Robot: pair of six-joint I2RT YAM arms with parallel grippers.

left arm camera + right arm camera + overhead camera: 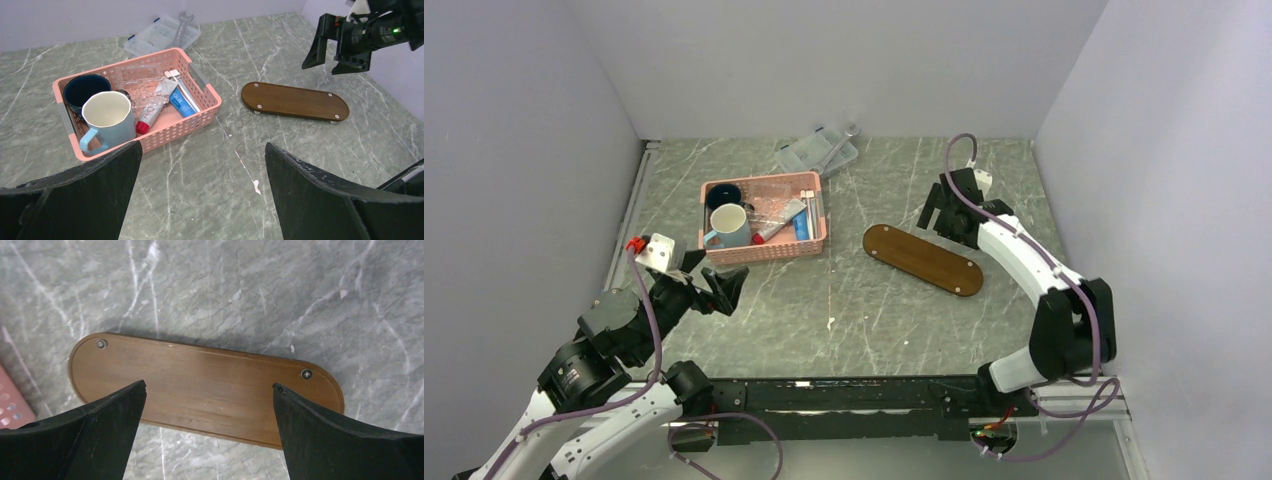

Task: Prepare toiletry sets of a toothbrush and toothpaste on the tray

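Left gripper [202,147] held wide open near the pink basket [175,129], toothpaste [181,102] seen lying inside, right gripper [209,385] likewise spread open, empty, hung close by the tray [200,365].

In the right wrist view only a corner of the pink basket [12,405] shows, at the left edge. The fingers [75,440] of the right gripper [209,383] cover stretches of the near rim of the tray [200,365]. From above, the thin pieces [789,212] in the basket are too small to name.
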